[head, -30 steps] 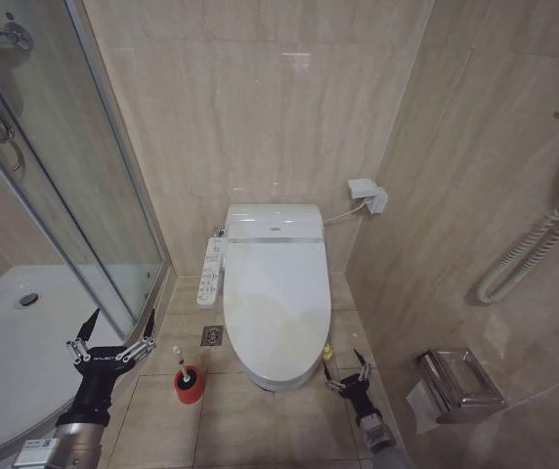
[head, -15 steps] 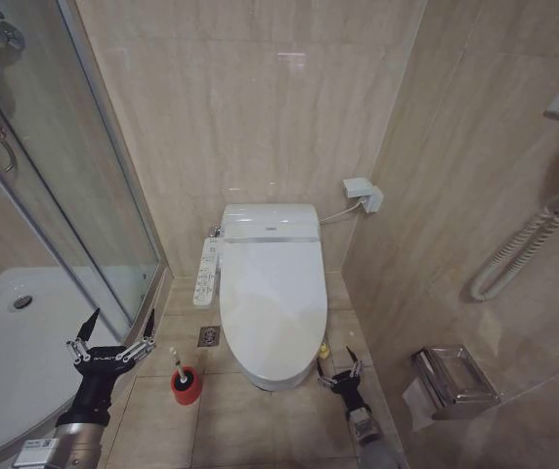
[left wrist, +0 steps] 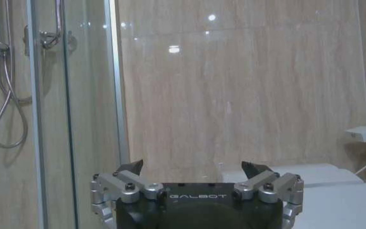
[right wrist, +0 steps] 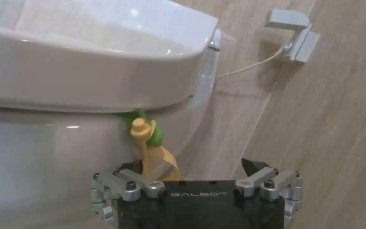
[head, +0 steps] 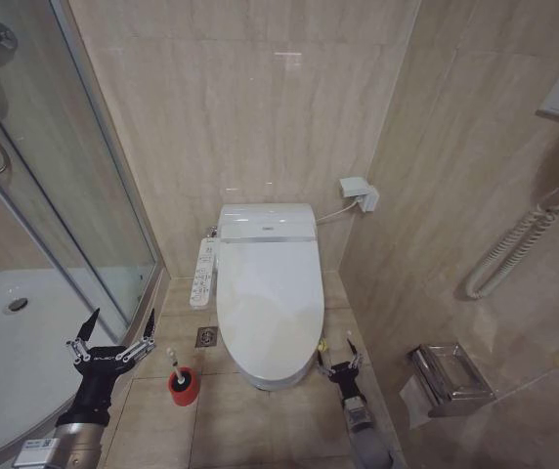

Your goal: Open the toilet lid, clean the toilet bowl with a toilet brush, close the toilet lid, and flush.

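Large white glossy plastic oval toilet lid [head: 268, 305] is lying shut on the white ceramic toilet bowl [head: 278, 379], which stands against the beige tiled back wall [head: 240, 107].

Right gripper [head: 337, 362] is sitting low at the lid's right front edge, fingers apart. In the right wrist view, the small yellow-green tag [right wrist: 148, 138] is hanging just ahead of it and nothing is gripped.

Left gripper [head: 113, 337] is hovering by the glass shower door [head: 55, 195], fingers apart and empty.

Lid looks light, stiff, hinged at the back, and slick: a bare rim pinch would likely slip. The tag looks soft; best hold is probably pinching it and lifting upward.

Thin pale-handled toilet brush [head: 174, 363] is standing in the short round red holder [head: 183, 387], left of the bowl.
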You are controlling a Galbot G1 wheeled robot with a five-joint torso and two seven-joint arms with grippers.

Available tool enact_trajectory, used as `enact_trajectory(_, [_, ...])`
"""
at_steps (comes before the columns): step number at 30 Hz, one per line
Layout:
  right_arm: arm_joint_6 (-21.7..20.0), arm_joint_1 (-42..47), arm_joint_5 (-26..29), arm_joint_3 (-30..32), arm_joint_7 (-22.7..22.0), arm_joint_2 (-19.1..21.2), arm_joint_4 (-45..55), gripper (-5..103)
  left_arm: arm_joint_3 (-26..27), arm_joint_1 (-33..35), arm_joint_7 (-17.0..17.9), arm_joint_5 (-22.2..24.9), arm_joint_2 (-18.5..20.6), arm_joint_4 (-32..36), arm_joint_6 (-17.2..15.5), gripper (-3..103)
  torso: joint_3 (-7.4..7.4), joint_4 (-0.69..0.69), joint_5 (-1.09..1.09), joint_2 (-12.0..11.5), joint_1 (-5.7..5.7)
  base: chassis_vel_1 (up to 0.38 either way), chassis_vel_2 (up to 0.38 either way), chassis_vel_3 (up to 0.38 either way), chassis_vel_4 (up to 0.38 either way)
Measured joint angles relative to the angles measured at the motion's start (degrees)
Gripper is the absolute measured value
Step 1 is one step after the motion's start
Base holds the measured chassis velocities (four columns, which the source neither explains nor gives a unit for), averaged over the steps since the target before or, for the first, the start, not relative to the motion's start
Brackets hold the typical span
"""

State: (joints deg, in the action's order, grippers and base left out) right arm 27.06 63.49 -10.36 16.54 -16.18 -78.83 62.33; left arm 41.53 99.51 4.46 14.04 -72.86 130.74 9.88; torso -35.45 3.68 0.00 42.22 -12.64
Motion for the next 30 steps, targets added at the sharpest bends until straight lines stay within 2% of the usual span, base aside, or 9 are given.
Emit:
enact_trajectory(3, [0.3,-0.7,-0.2,0.4,0.0,-0.3,-0.6,100,0.0,0.0,0.0,0.0,0.0,0.0,0.0,100,0.0,-0.03,0.02,0.0,0.0,0.0,0.0,0.0,0.0])
enact_trajectory(4, [0.3,-1.0,-0.1,0.5,0.1,-0.3,-0.6,96,0.0,0.0,0.0,0.0,0.0,0.0,0.0,100,0.0,-0.03,0.02,0.0,0.0,0.0,0.0,0.0,0.0])
enact_trajectory(11, [0.5,-1.4,0.2,0.3,0.9,0.0,-0.6,96,0.0,0.0,0.0,0.0,0.0,0.0,0.0,100,0.0,-0.06,0.04,0.0,0.0,0.0,0.0,0.0,0.0])
enact_trajectory(12, [0.5,-1.4,0.3,0.3,1.1,0.1,-0.5,70,0.0,0.0,0.0,0.0,0.0,0.0,0.0,100,0.0,-0.07,0.04,0.0,0.0,0.0,0.0,0.0,0.0])
enact_trajectory(17, [0.9,-1.1,0.2,0.5,1.5,0.4,-0.4,70,0.0,0.0,0.0,0.0,0.0,0.0,0.0,100,0.0,-0.08,0.05,0.0,0.0,0.0,0.0,0.0,0.0])
enact_trajectory(18, [1.0,-1.1,0.2,0.6,1.6,0.5,-0.3,43,0.0,0.0,0.0,0.0,0.0,0.0,0.0,100,0.0,-0.08,0.05,0.0,0.0,0.0,0.0,0.0,0.0])
enact_trajectory(26, [1.2,-0.7,0.2,0.9,1.6,0.9,0.1,43,0.0,0.0,0.0,0.0,0.0,0.0,0.0,100,0.01,-0.05,0.01,0.0,0.0,0.0,0.0,0.0,0.0])
enact_trajectory(27, [1.2,-0.6,0.2,1.0,1.5,1.0,0.2,15,0.0,0.0,0.0,0.0,0.0,0.0,0.0,100,0.0,-0.05,0.01,0.0,0.0,0.0,0.0,0.0,0.0])
enact_trajectory(30, [1.1,-0.3,0.2,1.3,1.4,1.3,0.6,15,0.0,0.0,0.0,0.0,0.0,0.0,0.0,100,0.01,-0.03,0.01,0.0,0.0,0.0,0.0,0.0,0.0])
